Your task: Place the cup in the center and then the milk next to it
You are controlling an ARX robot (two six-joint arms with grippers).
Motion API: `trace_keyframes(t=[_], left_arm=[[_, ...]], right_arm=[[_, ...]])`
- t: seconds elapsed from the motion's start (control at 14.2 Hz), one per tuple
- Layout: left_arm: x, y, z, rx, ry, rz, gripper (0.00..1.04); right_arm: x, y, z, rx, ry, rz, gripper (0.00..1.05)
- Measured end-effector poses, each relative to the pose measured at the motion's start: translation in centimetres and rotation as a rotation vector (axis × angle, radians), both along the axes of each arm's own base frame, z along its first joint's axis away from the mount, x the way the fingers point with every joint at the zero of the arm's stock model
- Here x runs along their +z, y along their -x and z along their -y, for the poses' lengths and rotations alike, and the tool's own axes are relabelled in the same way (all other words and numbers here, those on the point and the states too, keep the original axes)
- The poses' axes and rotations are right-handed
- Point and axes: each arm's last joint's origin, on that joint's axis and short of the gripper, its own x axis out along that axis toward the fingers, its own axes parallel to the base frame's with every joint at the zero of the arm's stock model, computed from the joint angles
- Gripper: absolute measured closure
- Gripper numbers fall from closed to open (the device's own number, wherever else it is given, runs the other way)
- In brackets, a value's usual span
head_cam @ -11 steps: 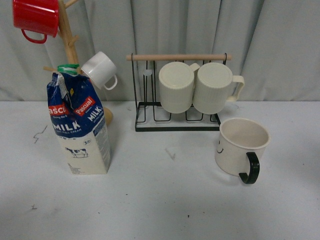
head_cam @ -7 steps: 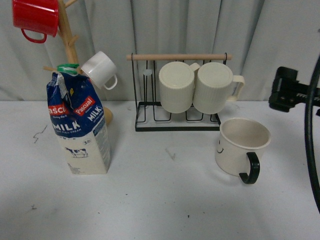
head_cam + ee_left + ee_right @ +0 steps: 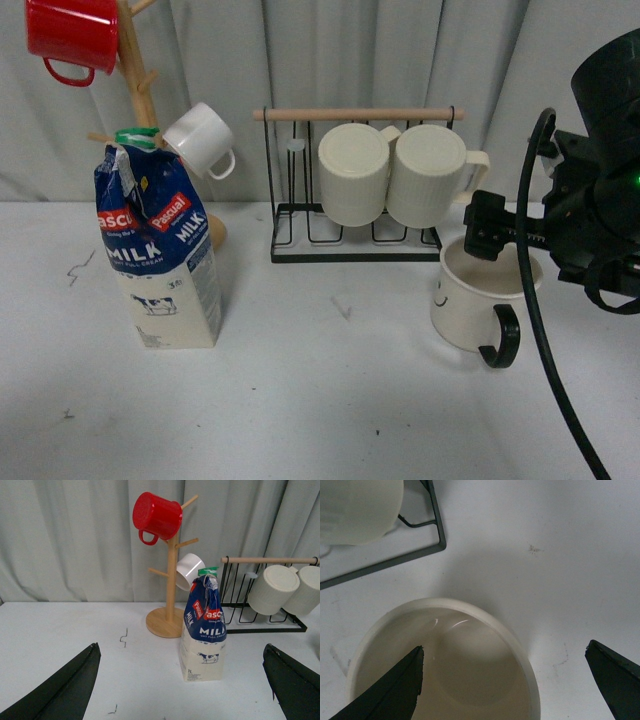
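The milk (image 3: 157, 255) carton reads "Pascual", "MILK" and "FULL CREAM".

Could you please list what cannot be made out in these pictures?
Cup: front view, the right arm covers part of its rim; right wrist view, frame edge cuts it.
Right gripper: contact with the cup unclear in both views.
Milk: small print too small, front view.

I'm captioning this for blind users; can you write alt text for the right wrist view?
Looking down into the empty cream cup, with the right pincer open above it, one dark fingertip overlapping the cup and the other over the white table. A black wire rack corner and a ribbed mug sit nearby.
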Motion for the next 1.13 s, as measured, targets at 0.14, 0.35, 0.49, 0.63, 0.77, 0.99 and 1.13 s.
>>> trace_keyframes(t=[0.14,0.35,0.49,0.63,0.77,0.99,1.13], left_arm=[[0.0,0.0,0.0,0.0,0.0,0.0,0.07],[0.0,0.0,0.0,0.0,0.0,0.0,0.07],[0.0,0.0,0.0,0.0,0.0,0.0,0.07],[0.0,0.0,0.0,0.0,0.0,0.0,0.07],[0.0,0.0,0.0,0.0,0.0,0.0,0.07],[0.0,0.0,0.0,0.0,0.0,0.0,0.07],[0.0,0.0,0.0,0.0,0.0,0.0,0.07]], right_arm=[[-0.9,0.0,0.2,-0.006,0.002,-0.02,0.11],[-0.9,-0.1,0.9,-0.025,0.001,-0.009,0.46],[-1.1,0.0,0.9,-0.026,0.002,-0.011,0.69],[-0.9,0.1,0.9,-0.022,0.0,-0.009,0.95],[-0.2,0.8,0.6,-0.006,-0.013,-0.005,1.01],[2.7,2.1,-1.3,0.047,-0.044,0.053,1.01],[3.4,2.7,-5.5,0.138,-0.021,0.012,1.01]])
